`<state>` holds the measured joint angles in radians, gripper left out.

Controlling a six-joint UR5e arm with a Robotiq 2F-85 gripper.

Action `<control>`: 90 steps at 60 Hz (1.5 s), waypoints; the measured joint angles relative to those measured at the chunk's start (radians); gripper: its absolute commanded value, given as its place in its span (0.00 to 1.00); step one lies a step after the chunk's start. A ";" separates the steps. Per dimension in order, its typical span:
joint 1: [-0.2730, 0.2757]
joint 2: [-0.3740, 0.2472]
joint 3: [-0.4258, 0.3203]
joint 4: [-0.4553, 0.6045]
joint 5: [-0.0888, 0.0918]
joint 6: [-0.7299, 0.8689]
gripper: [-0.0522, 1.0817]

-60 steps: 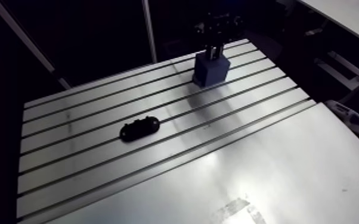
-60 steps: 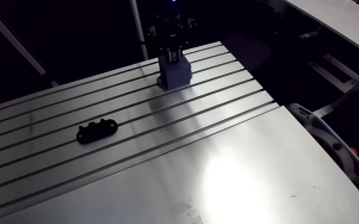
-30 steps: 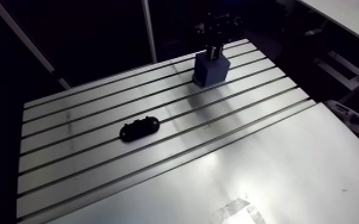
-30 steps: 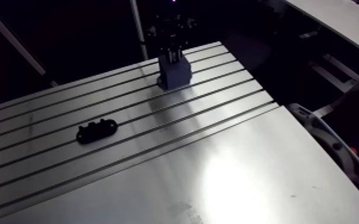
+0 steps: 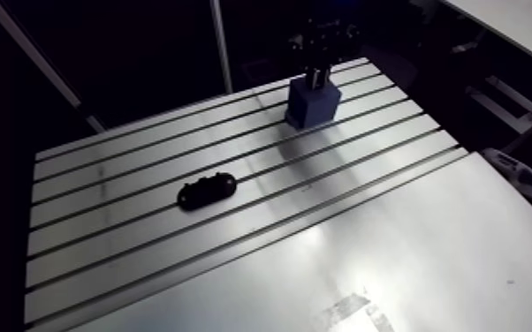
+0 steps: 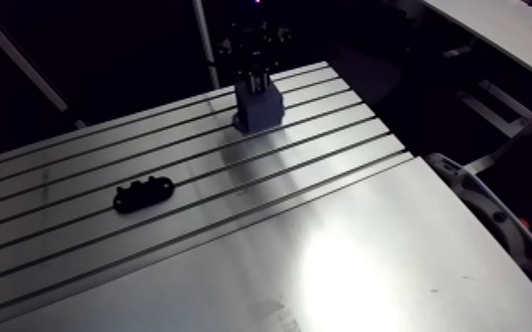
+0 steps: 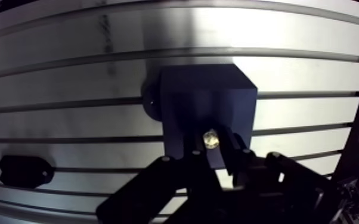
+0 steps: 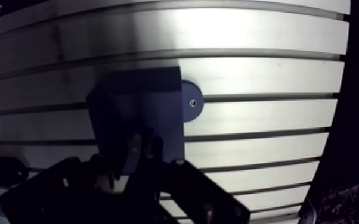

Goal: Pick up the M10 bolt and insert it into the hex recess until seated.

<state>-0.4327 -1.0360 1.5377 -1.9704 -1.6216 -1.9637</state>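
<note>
A dark blue block stands at the far end of the slotted table. My gripper hangs straight over it. In the wrist view the gripper is shut on the M10 bolt, whose shiny end shows between the two fingers. The bolt sits over the near part of the block's top face. The hex recess itself is hidden by the bolt and the fingers, and I cannot tell how deep the bolt is.
A black oval part lies on the table's middle left, well away from the block; the wrist view shows the black oval part off to one side. A round blue flange sticks out at the block's foot.
</note>
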 measured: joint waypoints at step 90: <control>-0.004 -0.009 0.006 0.010 0.000 -0.183 0.69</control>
<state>-0.4364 -1.0447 1.5438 -1.9602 -1.6219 -2.1468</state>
